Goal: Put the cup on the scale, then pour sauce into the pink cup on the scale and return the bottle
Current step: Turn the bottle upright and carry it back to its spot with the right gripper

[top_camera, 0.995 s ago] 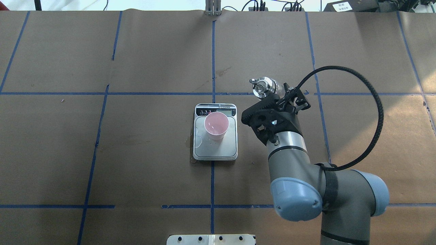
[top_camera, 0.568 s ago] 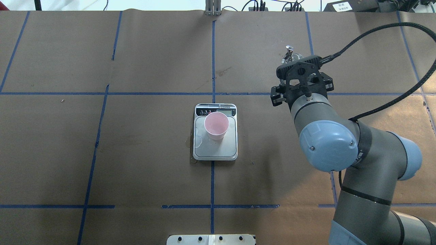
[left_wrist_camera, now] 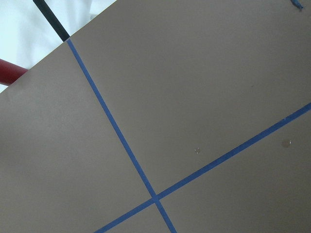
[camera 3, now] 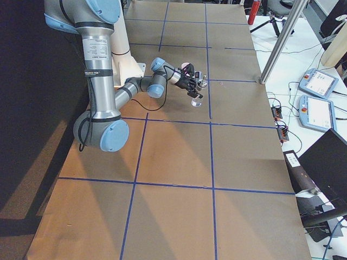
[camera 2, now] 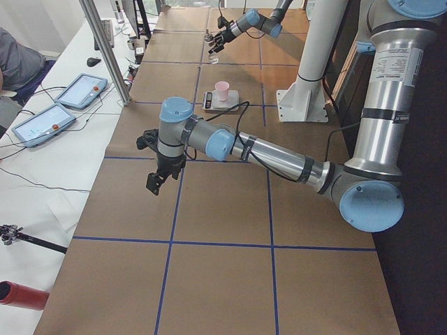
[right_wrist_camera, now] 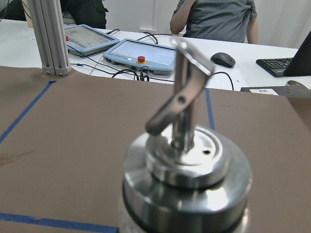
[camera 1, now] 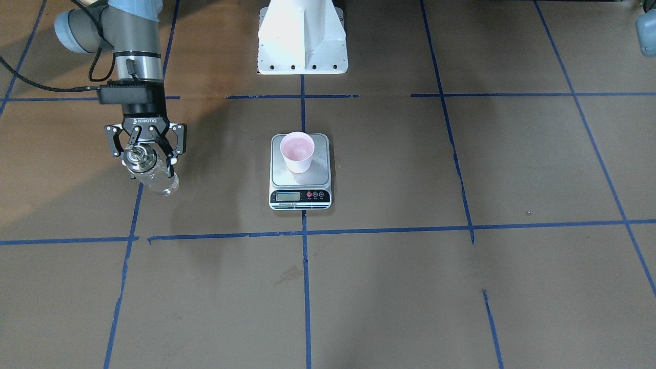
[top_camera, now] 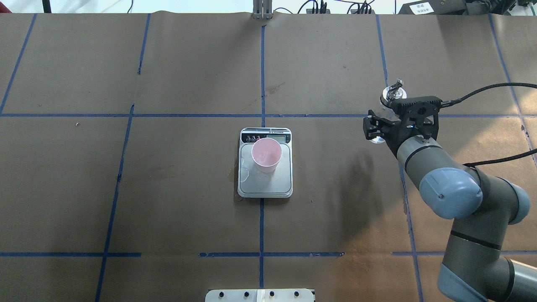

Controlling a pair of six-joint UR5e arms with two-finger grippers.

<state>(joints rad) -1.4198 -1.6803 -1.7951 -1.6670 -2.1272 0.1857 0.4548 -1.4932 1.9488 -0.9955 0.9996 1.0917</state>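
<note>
The pale-pink cup (camera 1: pixel 297 151) (top_camera: pixel 266 154) stands upright on the steel platform of the scale (camera 1: pixel 300 197) (top_camera: pixel 265 186) at the table's middle. My right gripper (camera 1: pixel 146 160) (top_camera: pixel 384 120) is shut on the clear glass bottle (camera 1: pixel 156 177) (top_camera: pixel 393 94), held upright low over the table, well to the right of the scale. The bottle does not touch the table. Its metal cap and spout fill the right wrist view (right_wrist_camera: pixel 187 165). My left gripper (camera 2: pixel 155 183) shows only in the exterior left view, far from the scale. It is open.
A small clear puddle (top_camera: pixel 245 170) lies on the scale's platform beside the cup. The white robot pedestal (camera 1: pixel 302 36) stands on the near side of the scale. Beyond the far table edge are an aluminium post (right_wrist_camera: pixel 48 39), tablets (right_wrist_camera: pixel 141 51) and seated people.
My right arm swung the bottle away from beside the scale, first toward the far side, then right and down, and turned it upright. The cup and scale have not moved.
</note>
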